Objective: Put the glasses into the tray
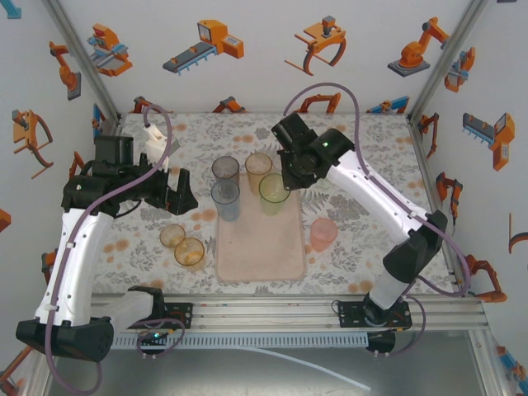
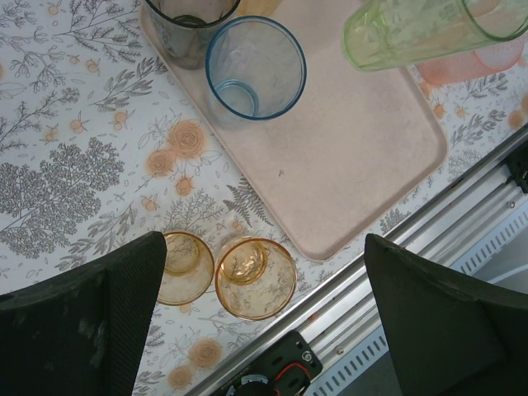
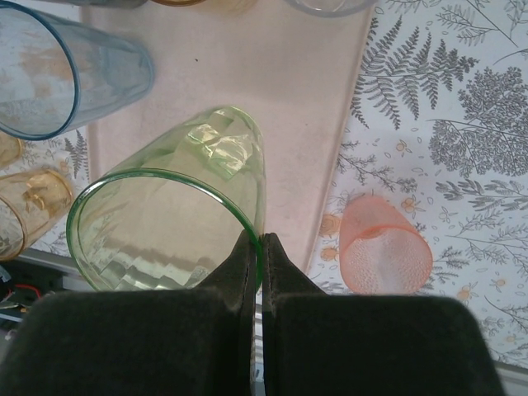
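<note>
Right claw [image 3: 257, 247] pinching the green glass [image 3: 165, 223] by its rim, tilted over the tray [image 3: 280, 99]; left claw [image 2: 264, 243] wide open above two amber glasses [image 2: 256, 279] on the counter [image 2: 66, 173].

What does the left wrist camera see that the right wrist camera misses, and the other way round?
Left wrist camera's own: the left gripper, its fingers wide open. Right wrist camera's own: the right gripper, shut on the green glass by its rim. Shared: that green glass, the blue glass, the amber glasses and the pink tray.
</note>
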